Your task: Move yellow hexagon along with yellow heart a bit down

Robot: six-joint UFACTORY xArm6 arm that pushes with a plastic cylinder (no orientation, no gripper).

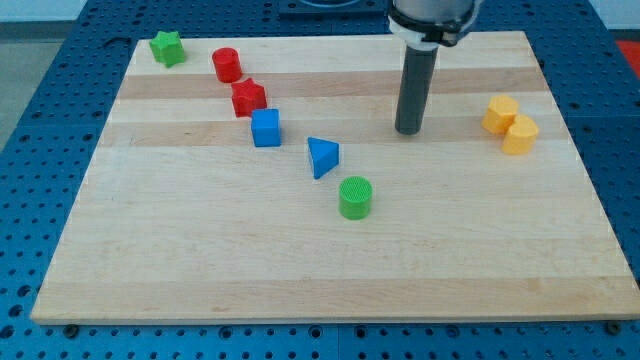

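Two yellow blocks sit touching at the view's right on the wooden board (300,270). The upper-left one (500,114) looks like the yellow hexagon, and the lower-right one (521,134) looks like the yellow heart; the shapes are hard to make out. My tip (407,130) rests on the board well to the left of the yellow pair, with a clear gap between them. The rod stands upright.
A green star (168,47) lies at the top left. A red cylinder (227,64), a red block (248,98), a blue cube (266,128), a blue triangle (322,157) and a green cylinder (355,197) run diagonally left of my tip.
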